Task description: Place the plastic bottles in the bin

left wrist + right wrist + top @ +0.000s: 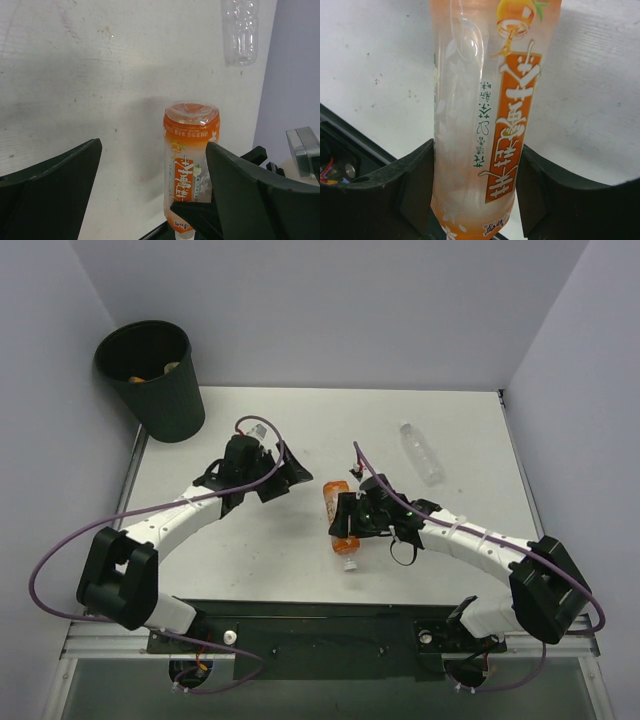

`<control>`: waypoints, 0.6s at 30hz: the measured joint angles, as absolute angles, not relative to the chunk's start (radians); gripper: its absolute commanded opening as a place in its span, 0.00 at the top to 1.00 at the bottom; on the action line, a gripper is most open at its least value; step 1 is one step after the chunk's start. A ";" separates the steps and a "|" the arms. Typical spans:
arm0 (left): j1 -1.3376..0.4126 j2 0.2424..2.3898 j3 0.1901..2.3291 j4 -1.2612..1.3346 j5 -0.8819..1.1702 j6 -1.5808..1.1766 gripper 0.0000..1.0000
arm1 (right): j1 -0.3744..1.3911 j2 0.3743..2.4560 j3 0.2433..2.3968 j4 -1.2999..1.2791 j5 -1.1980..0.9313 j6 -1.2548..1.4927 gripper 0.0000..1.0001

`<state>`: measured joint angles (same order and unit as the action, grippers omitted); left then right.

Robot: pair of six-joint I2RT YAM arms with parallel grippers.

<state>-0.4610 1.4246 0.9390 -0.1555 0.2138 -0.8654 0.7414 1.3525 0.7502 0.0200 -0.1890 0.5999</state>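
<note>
An orange-labelled plastic bottle [335,498] is held up above mid-table with its white cap toward the arms, and my right gripper [352,523] is shut on its body. In the right wrist view both jaws press the bottle [490,100] from either side. My left gripper [284,476] stands open just left of it, touching nothing. In the left wrist view the same bottle [191,160] shows ahead between the wide-spread fingers [50,190]. A clear colourless bottle [421,452] lies at the back right, apart from both grippers. The black bin [150,380] stands on the table's back-left corner, with orange shapes inside.
Grey walls close in the table [250,560] at the back and on both sides. A dark rail with the arm bases [320,635] runs along the near edge. Purple cables loop off both arms.
</note>
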 measured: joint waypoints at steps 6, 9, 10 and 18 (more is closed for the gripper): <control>-0.456 1.502 0.859 0.081 0.370 -0.985 0.03 | 0.747 1.378 0.800 0.027 -0.250 0.588 0.53; -0.457 1.563 0.828 0.213 0.450 -1.051 0.03 | 0.748 1.391 0.812 0.044 -0.265 0.586 0.53; -0.457 1.579 0.820 0.246 0.465 -1.068 0.03 | 0.748 1.393 0.813 0.046 -0.269 0.586 0.53; -0.458 1.643 0.782 0.391 0.546 -1.148 0.03 | 0.754 1.407 0.813 0.062 -0.281 0.605 0.53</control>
<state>-0.4580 1.6428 0.7822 0.3908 0.5461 -1.1481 0.7540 1.4067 0.8131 0.0624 -0.2813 0.6048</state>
